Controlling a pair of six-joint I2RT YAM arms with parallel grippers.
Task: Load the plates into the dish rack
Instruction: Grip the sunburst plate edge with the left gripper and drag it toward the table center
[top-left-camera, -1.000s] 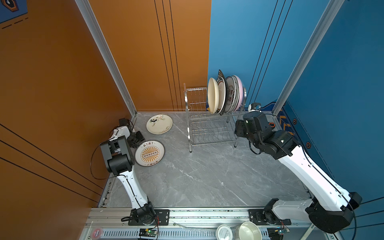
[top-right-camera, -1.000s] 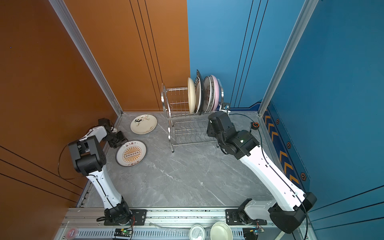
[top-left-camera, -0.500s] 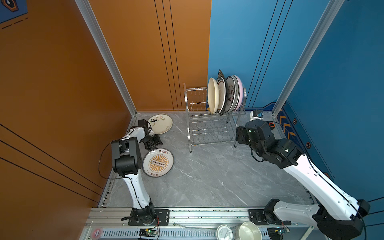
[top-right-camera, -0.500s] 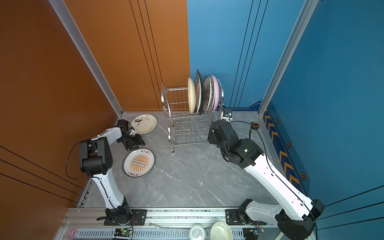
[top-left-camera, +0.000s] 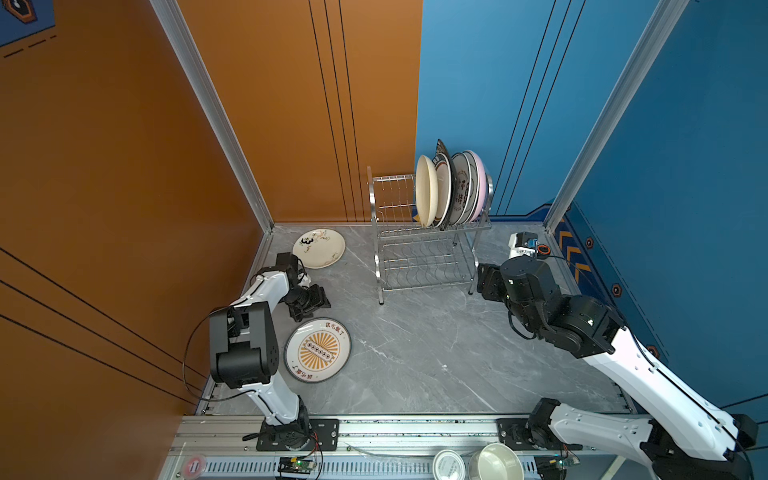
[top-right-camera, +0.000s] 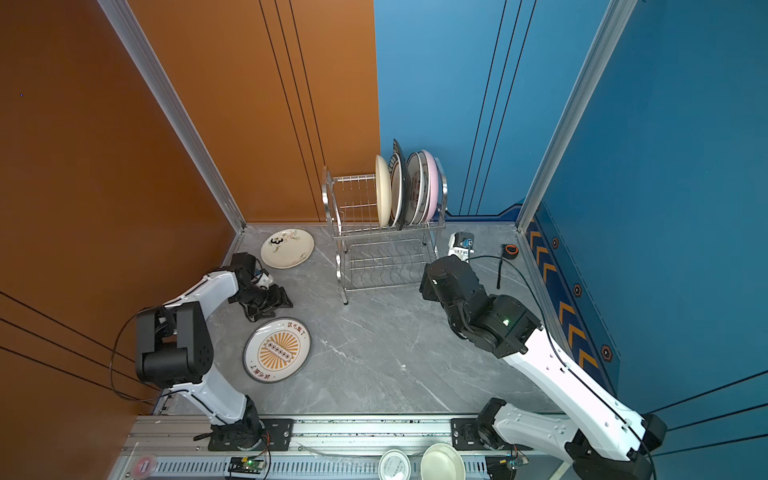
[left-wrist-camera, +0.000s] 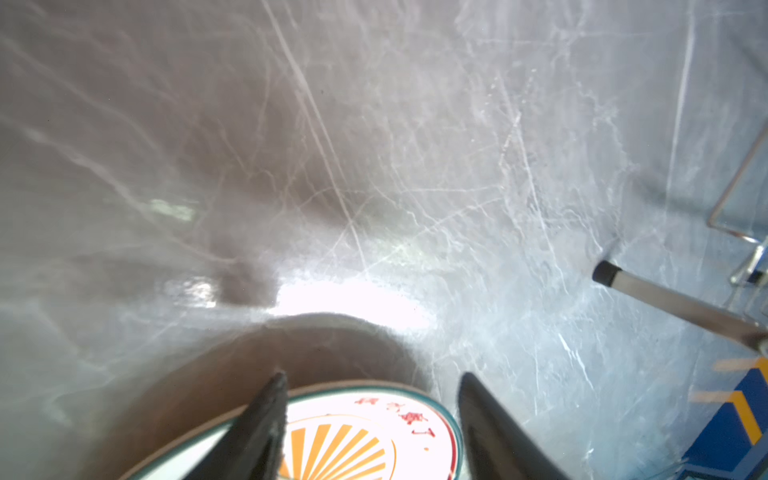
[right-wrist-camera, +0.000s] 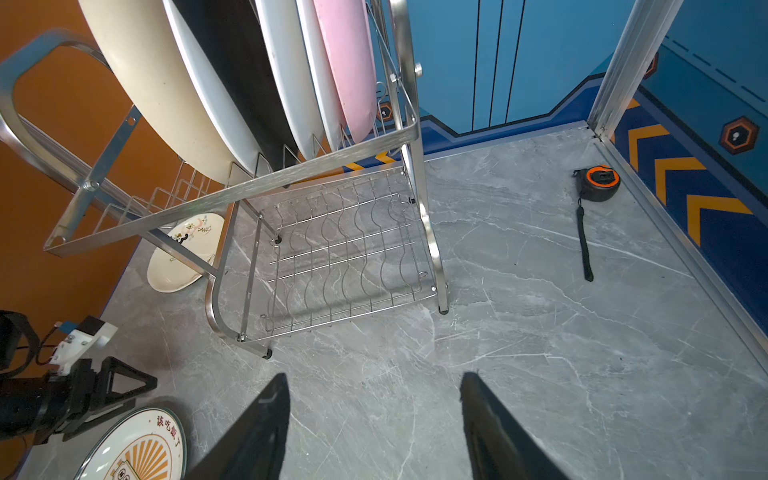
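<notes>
An orange sunburst plate (top-left-camera: 318, 350) (top-right-camera: 277, 350) lies flat on the grey table at the left. My left gripper (top-left-camera: 312, 312) (top-right-camera: 271, 311) stands open just past its far rim; in the left wrist view the plate (left-wrist-camera: 365, 436) shows below and between the spread fingers, gripper (left-wrist-camera: 372, 376). A cream panda plate (top-left-camera: 319, 248) (top-right-camera: 287, 248) lies near the back wall. The dish rack (top-left-camera: 428, 266) (top-right-camera: 382, 266) (right-wrist-camera: 340, 249) holds several upright plates on its upper tier, from cream (top-left-camera: 426, 191) to pink (top-left-camera: 482, 183). My right gripper (top-left-camera: 481, 282) (right-wrist-camera: 374, 376) is open over bare table, right of the rack.
An orange-and-black tape measure (right-wrist-camera: 598, 183) (top-right-camera: 511, 249) lies by the right wall. A cream bowl (top-left-camera: 498, 463) and a metal lid (top-left-camera: 448, 464) sit on the front rail. Orange wall close on the left, blue wall on the right.
My left gripper pulled the sunburst plate away from the left wall toward the front, then opened and let it go. The right arm drew back a little from the rack.
</notes>
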